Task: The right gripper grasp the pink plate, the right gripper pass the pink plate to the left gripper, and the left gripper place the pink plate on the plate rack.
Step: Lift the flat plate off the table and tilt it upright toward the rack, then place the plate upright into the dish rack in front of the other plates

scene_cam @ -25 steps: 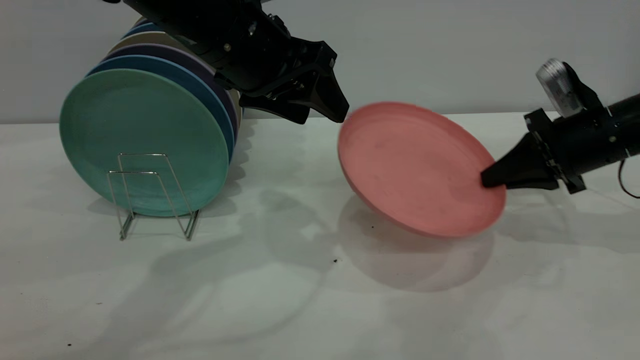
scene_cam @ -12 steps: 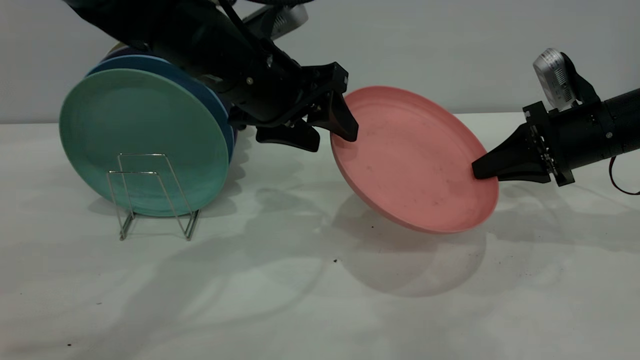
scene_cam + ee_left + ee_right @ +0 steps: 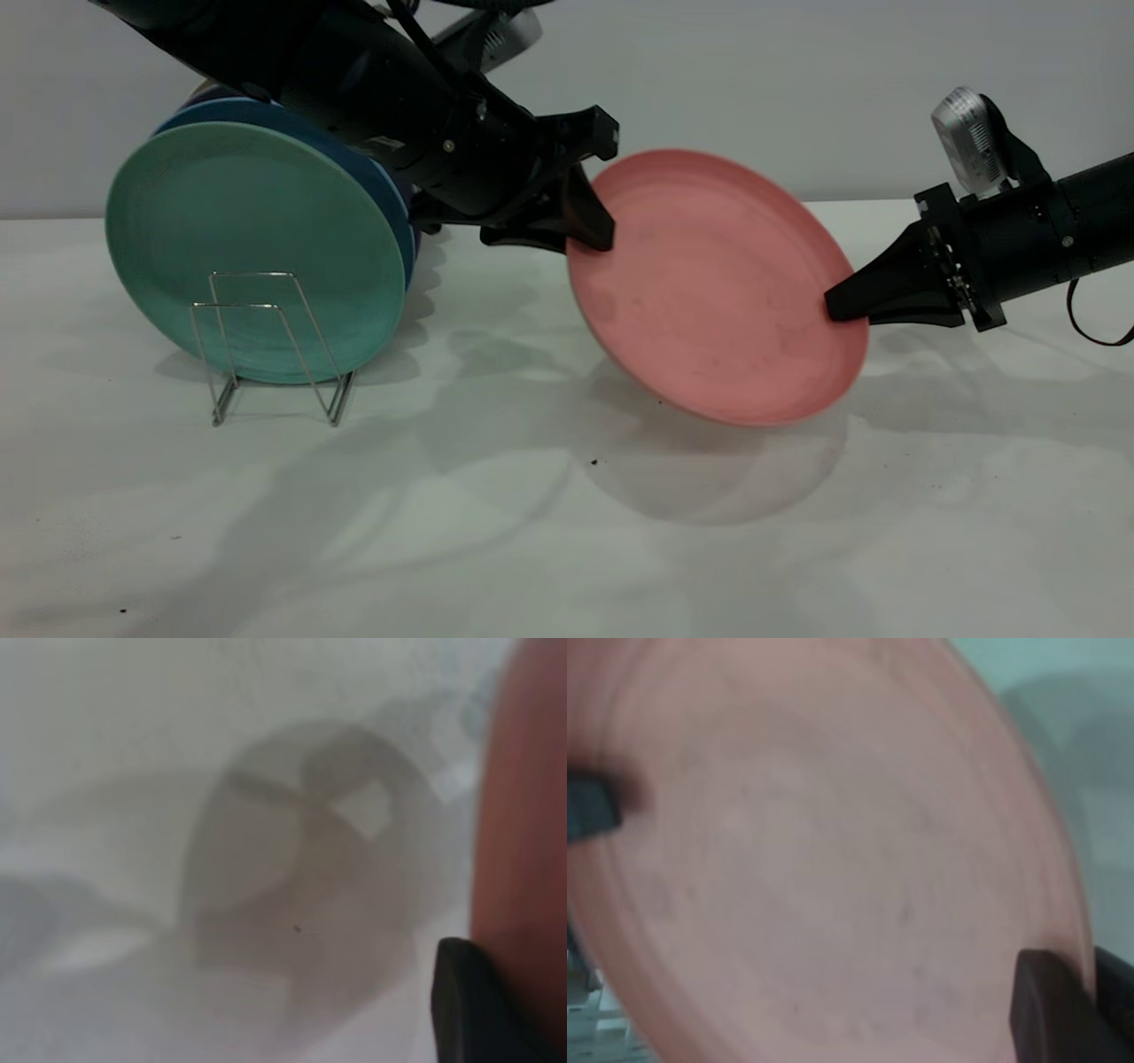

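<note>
The pink plate (image 3: 718, 292) hangs tilted above the table between the two arms, its hollow face towards the exterior camera. My right gripper (image 3: 833, 306) is shut on its right rim; in the right wrist view (image 3: 1076, 1010) the rim sits between the jaws and the plate (image 3: 833, 842) fills the picture. My left gripper (image 3: 580, 239) is at the plate's upper left rim, and it also shows at the plate's far edge (image 3: 589, 806). In the left wrist view the plate (image 3: 523, 815) is right beside that gripper. The wire plate rack (image 3: 266, 346) stands at the left.
A teal-green plate (image 3: 252, 248) stands upright in the rack, with blue plates (image 3: 390, 190) and others stacked behind it. The rack's two front loops hold nothing. The left arm reaches over these plates. White table, grey wall behind.
The right gripper has carried the plate up and to the left. The left gripper has come down and reached the plate's upper left rim, its jaws drawing closer together.
</note>
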{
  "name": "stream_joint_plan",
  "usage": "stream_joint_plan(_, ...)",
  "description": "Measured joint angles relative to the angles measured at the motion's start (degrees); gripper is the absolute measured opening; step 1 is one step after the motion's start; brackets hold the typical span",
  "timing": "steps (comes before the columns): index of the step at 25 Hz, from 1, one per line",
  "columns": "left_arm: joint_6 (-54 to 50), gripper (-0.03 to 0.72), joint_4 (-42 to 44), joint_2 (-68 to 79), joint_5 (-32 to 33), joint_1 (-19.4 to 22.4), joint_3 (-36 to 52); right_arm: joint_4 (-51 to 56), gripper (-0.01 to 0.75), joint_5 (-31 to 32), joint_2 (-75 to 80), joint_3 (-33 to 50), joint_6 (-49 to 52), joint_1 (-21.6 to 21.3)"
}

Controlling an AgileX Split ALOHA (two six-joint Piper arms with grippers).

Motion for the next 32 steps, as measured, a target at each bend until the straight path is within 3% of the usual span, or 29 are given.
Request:
stream_joint_plan(4, 2.7, 0.052, -0.02, 0.11, 0.11, -0.01, 0.0, 0.49, 0.128, 2.36, -2.15, 0.0, -0.07, 0.11)
stream_joint_plan(10, 7.23, 0.031, -0.05, 0.11, 1.89, -0.06, 0.0, 0.87, 0.41, 2.72, -12.59, 0.0, 0.1, -1.12)
stream_joint_plan(13, 11.16, 0.031, 0.01, -1.57, 1.43, -0.11, 0.0, 0.81, 0.468, 2.72, -19.52, 0.0, 1.23, -2.98)
stream_joint_plan(17, 20.07, 0.031, 4.4, -7.57, 0.52, 1.38, 0.0, -0.47, 0.468, 5.08, -30.05, 0.0, 6.48, -5.89)
stream_joint_plan(23, 28.6, 0.031, 16.23, -19.1, 1.55, 8.08, 0.0, -11.73, 0.405, 7.88, -46.12, 0.74, 14.49, -7.87)
stream_joint_plan(28, 34.52, 0.031, 29.03, -26.69, 8.61, 15.15, 0.0, -20.08, 0.33, 8.97, -62.65, 6.79, 19.03, -7.87)
stream_joint_plan(32, 38.98, 0.031, 36.38, -30.2, 17.08, 20.7, 0.0, -25.17, 0.316, 7.65, -77.11, 17.18, 22.87, -7.87)
